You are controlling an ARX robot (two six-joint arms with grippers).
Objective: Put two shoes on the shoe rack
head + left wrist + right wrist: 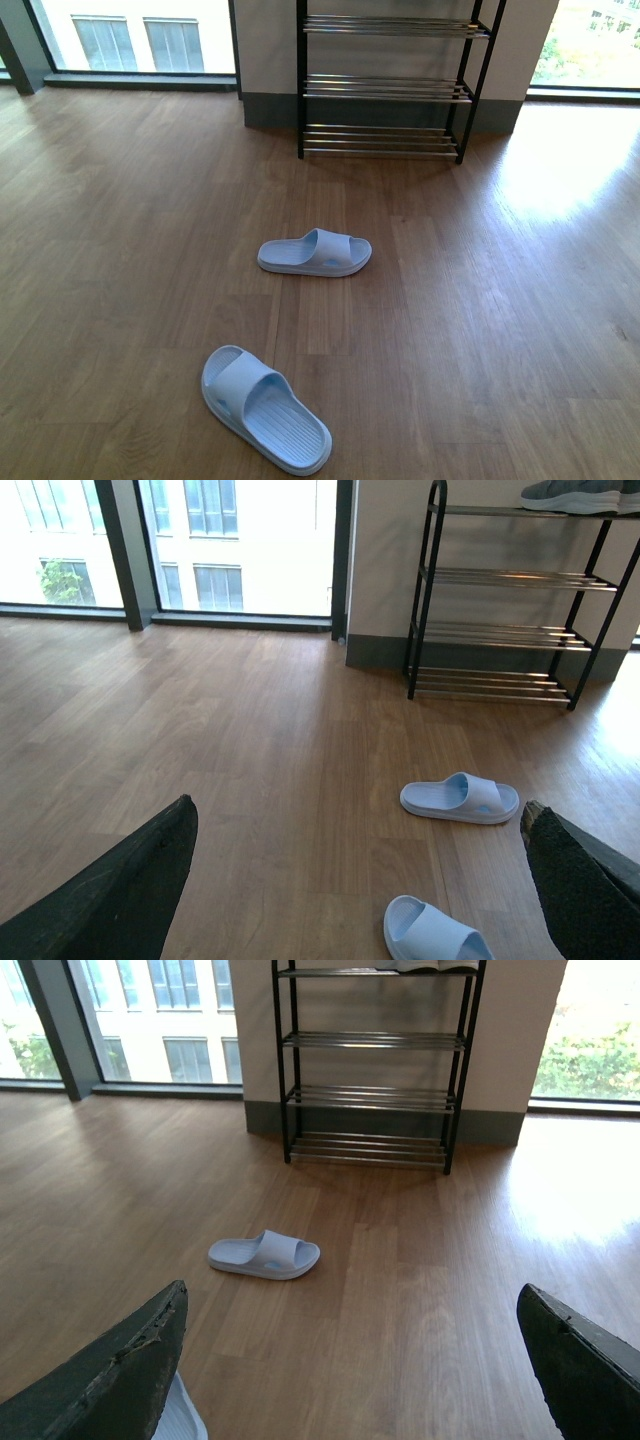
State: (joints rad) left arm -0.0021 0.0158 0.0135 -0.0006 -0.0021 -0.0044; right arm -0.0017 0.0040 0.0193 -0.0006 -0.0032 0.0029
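By my judgement the work on the pair in front of me has not begun. The shoe rack stands against the wall, and the chrome shelves that show in my front view carry nothing. My left wrist view shows one grey sneaker on a higher shelf of the rack, cut off by the frame. I cannot tell whether its partner sits beside it.

Both pale blue slides lie on the wooden floor, not on the rack. The first slide lies out in front of the rack, well apart from its lowest shelf, sole down and set parallel to the rack's front. The second slide lies farther from the rack again, well apart from the first, sole down and at a slant to the rack.

My left tool is spread wide with nothing between its fingers, held above the floor and facing the rack. My right tool is likewise spread and empty, also facing the rack.

What is left, as far as I can see, is to pick up each slide, carry it to the rack and set it on a free shelf. Neither tool touches a slide yet
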